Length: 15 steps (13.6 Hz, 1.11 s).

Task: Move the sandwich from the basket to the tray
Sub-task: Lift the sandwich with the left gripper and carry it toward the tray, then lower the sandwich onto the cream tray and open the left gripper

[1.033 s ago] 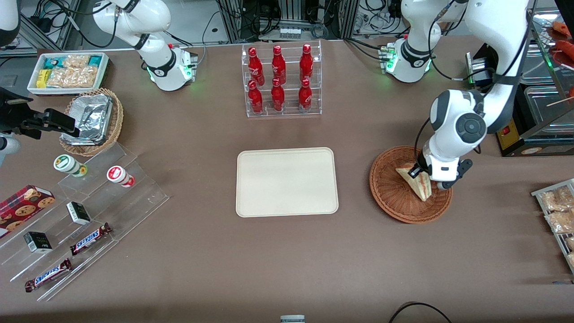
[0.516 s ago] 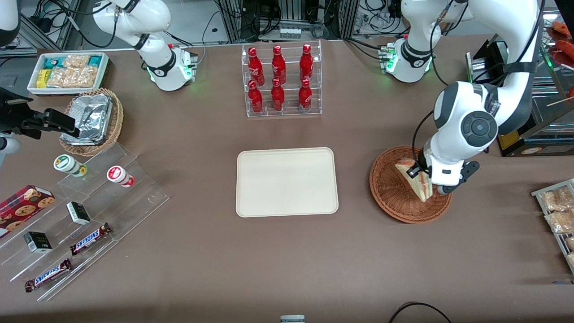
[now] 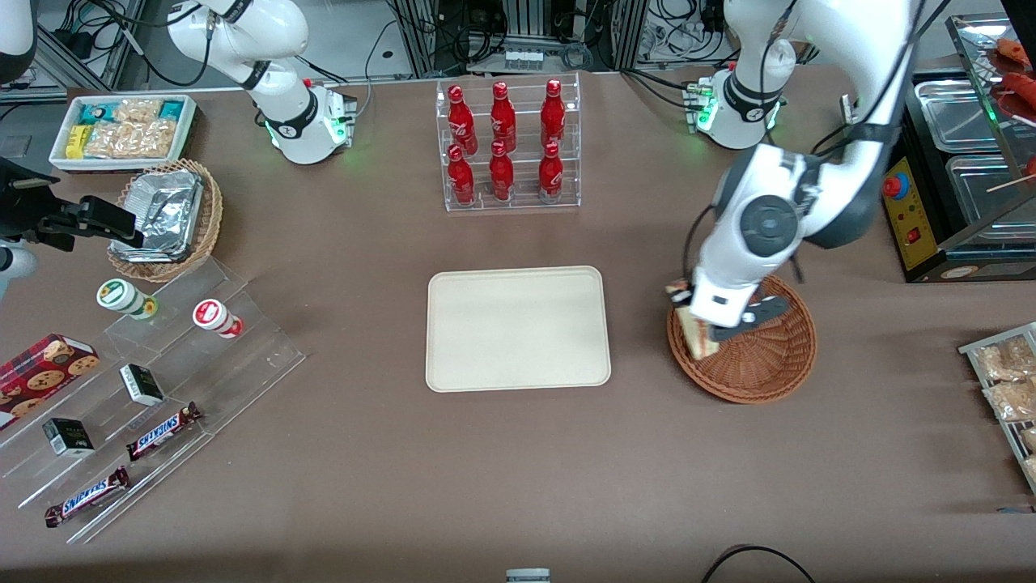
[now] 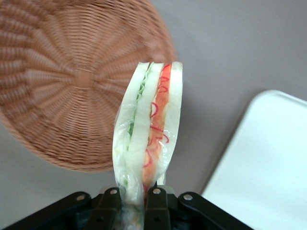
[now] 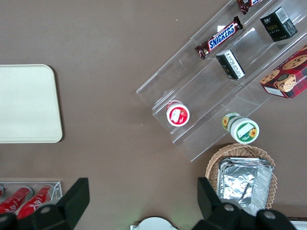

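Note:
My left gripper [image 3: 701, 324] is shut on the sandwich [image 3: 696, 332], a wrapped triangular wedge, and holds it in the air above the basket's rim on the side nearest the tray. In the left wrist view the sandwich [image 4: 149, 124] hangs between the black fingers [image 4: 158, 206], its green and red filling showing. The round reddish-brown wicker basket [image 3: 761, 364] lies below, with nothing in it [image 4: 62, 91]. The flat cream tray [image 3: 518, 328] lies bare at the table's middle, beside the basket; a corner shows in the left wrist view [image 4: 268, 167] and part in the right wrist view [image 5: 26, 103].
A clear rack of red bottles [image 3: 506, 146] stands farther from the camera than the tray. A steel food warmer [image 3: 963, 186] stands at the working arm's end. Snack packets [image 3: 1008, 380] lie near it. Acrylic steps with snacks [image 3: 146, 389] and a foil basket [image 3: 166, 214] lie toward the parked arm's end.
My left gripper has lifted the sandwich off the basket floor and carried it from the basket's middle over the rim nearest the tray. The arm has swung toward the tray.

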{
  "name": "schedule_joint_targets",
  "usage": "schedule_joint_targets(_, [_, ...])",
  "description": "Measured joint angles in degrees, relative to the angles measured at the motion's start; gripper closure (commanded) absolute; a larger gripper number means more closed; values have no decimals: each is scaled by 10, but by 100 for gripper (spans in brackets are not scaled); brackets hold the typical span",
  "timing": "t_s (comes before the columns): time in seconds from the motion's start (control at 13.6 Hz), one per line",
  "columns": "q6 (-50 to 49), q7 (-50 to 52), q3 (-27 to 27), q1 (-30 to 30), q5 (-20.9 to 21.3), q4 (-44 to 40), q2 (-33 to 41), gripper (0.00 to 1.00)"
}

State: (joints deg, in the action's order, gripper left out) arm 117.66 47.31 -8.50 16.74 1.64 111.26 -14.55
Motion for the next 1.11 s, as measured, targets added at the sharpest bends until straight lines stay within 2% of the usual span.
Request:
schedule_joint_targets(0.37, [1,18,-1,79,0,-92,-86,100])
schedule_joint_targets(0.81, [1,87,-1,170,-1,-237,-211,100])
schedule_joint_targets(1.11, [-11,139,-1,219,0,-314,-268,100])
